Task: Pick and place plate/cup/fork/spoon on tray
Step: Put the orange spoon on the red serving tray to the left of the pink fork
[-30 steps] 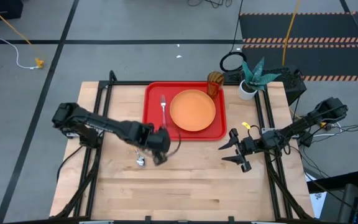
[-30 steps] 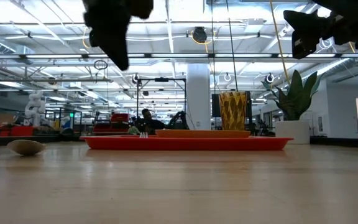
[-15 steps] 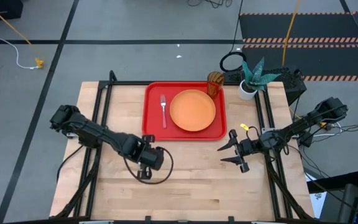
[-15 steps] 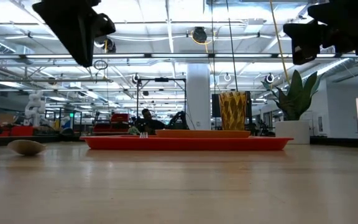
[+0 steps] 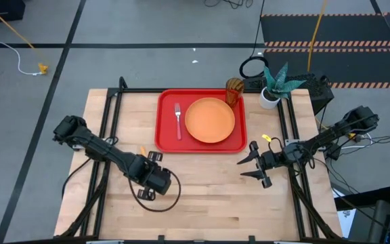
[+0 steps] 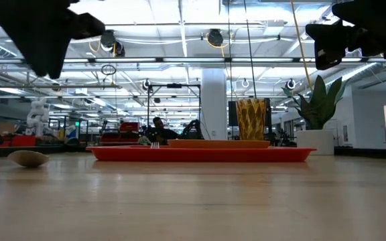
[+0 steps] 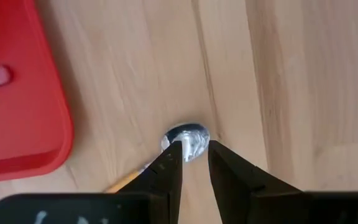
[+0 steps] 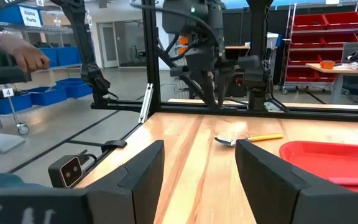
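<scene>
The red tray (image 5: 164, 139) lies at the table's far middle. On it lie the orange plate (image 5: 210, 120) and the pink-handled fork (image 5: 178, 119). The amber cup (image 5: 233, 89) stands at the tray's far right corner. The spoon (image 7: 188, 138) lies flat on the wood near the tray's near left corner. In the high view only its orange handle end (image 5: 141, 150) shows. My left gripper (image 7: 194, 149) hovers above the spoon's bowl, pointing down, narrowly open and touching nothing. My right gripper (image 5: 242, 168) hovers open and empty at the table's right side.
A white pot with a green plant (image 5: 271, 91) stands at the far right corner. Black frame rails (image 5: 107, 129) run along the table's left and right sides. Bare wood lies between the tray and the near edge. A person shows in the room beyond the table (image 8: 27, 59).
My left gripper has gone from the tray's near left corner toward the table's left and near edges and now stands over the spoon. The spoon has stayed where it was.
</scene>
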Controlling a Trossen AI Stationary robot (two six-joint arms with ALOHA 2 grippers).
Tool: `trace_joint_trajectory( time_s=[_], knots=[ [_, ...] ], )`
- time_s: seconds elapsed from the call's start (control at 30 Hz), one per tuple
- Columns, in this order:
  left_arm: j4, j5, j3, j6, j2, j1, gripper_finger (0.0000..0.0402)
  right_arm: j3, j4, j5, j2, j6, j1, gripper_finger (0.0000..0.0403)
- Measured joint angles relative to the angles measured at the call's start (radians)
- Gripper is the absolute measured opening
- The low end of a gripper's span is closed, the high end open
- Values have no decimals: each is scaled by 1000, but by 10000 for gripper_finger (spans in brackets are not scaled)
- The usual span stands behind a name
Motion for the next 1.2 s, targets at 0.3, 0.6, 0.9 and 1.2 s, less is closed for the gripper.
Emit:
trace_joint_trajectory(
  time_s=[0.3, 0.6, 0.9, 1.2],
  knots=[
    [-1, 3, -63, 68, 0, -60, 83, 0, -15, 0, 0, 54, 0, 192],
    [2, -14, -137, 218, 0, -81, 83, 0, -20, 5, 0, 61, 0, 192],
    [34, -40, -178, 231, 0, -81, 84, 0, -57, 5, 0, 62, 0, 192],
    [41, -57, -178, 285, 0, -78, 144, 0, -44, 31, 0, 16, -2, 192]
  ],
)
